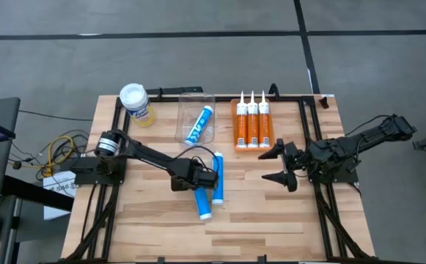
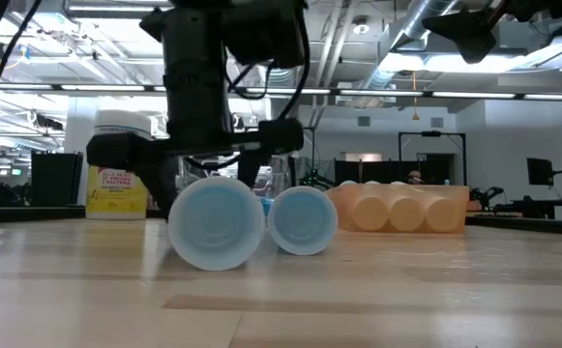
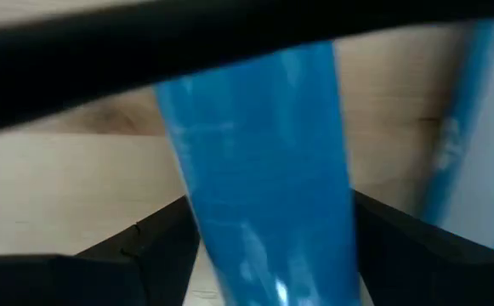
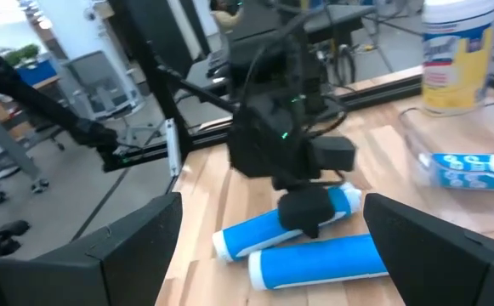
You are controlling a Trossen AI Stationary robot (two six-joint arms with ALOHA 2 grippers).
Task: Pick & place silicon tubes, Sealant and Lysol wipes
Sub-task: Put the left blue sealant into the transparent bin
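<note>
Two blue tubes lie side by side on the wooden table: a slanted one (image 1: 202, 202) and one (image 1: 217, 177) just to its right. My left gripper (image 1: 196, 177) is down over the slanted tube (image 3: 264, 187), with one finger on each side of it. A third blue tube (image 1: 199, 125) lies in a clear tray (image 1: 186, 103). Three orange tubes (image 1: 251, 123) lie together at the far middle. The Lysol wipes canister (image 1: 136, 103) stands upright at the far left. My right gripper (image 1: 280, 163) is open and empty, to the right of the tubes. My left gripper has the slanted blue tube's round body (image 3: 229, 246) between its two fingers (image 3: 144, 251), which come from above and lie across it, toward the tube's far half (image 4: 336, 204). The tube lies flat on the table, its near end (image 2: 216, 224) resting on the wood.
A black frame (image 1: 300, 99) runs around the table's edges. Cables (image 1: 59, 150) lie off the table's left side. Bare wood (image 1: 271, 220) shows at the near right.
</note>
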